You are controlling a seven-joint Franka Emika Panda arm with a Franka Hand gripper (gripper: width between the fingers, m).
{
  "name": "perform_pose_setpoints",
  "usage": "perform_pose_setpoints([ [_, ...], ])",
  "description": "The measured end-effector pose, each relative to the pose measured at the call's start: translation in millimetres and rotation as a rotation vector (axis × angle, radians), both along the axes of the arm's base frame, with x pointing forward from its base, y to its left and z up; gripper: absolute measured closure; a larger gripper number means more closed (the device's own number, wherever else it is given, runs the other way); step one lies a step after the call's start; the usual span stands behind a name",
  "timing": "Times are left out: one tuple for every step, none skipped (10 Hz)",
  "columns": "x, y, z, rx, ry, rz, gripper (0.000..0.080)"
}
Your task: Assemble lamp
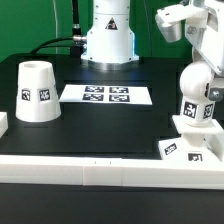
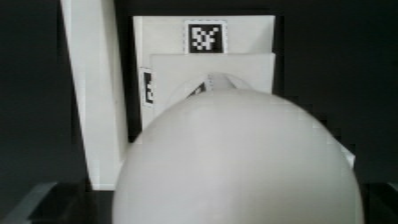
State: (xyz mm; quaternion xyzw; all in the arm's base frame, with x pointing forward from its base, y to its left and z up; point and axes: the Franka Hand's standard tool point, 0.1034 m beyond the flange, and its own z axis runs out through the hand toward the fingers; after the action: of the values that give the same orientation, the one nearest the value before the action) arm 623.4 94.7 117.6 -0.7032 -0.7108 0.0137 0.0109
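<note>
A black tabletop (image 1: 110, 125) seen from the exterior view, with a white robot arm (image 1: 190, 30) reaching down at that view's right.

The gripper (image 1: 197, 92) hangs low over the near right corner, around a white bulb (image 1: 190, 108) that carries small black-and-white square tags. The bulb stands upright, directly above the low square base (image 1: 188, 138), which sits on the tabletop by the front rail (image 1: 110, 167) and shows a tag on its sloped side. The bulb's foot is resting on the base.

The white cup-like shade (image 1: 35, 90) stands well apart at the exterior view's left, wide end down, with a tag facing the camera. Between the shade and the arm, farther back, the marker board (image 1: 105, 95) lies flat with its four tags.

In the wrist view, the bulb's round head (image 2: 231, 150) fills most of the picture, blurred by closeness. Beyond it lies the base (image 2: 205, 65), one tag sharp on its surface, and a long white rail (image 2: 98, 100) runs beside it.

The jaws sit on either side of the bulb's head, in sight at the picture's lower corners. Whether they are pressing on it or standing slightly off it cannot be told.
</note>
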Motion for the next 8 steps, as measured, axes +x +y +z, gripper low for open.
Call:
perform_pose_setpoints([
  [0.4,-2.1,0.0,-0.004,-0.001,0.102,0.01],
  [0.7,-3.9,0.0,-0.01,-0.001,0.149,0.01],
  [1.1,-6.0,0.0,-0.021,-0.002,0.208,0.01],
  [0.8,-6.3,-0.5,-0.021,-0.002,0.202,0.01],
  [0.9,-6.8,-0.7,-0.021,-0.002,0.2,0.0225],
  [0.9,-7.2,-0.7,-0.021,-0.002,0.2,0.0223],
  [0.9,-7.4,-0.7,-0.022,-0.002,0.19,0.0223],
  [0.9,-7.4,-0.8,-0.023,-0.003,0.158,0.0223],
])
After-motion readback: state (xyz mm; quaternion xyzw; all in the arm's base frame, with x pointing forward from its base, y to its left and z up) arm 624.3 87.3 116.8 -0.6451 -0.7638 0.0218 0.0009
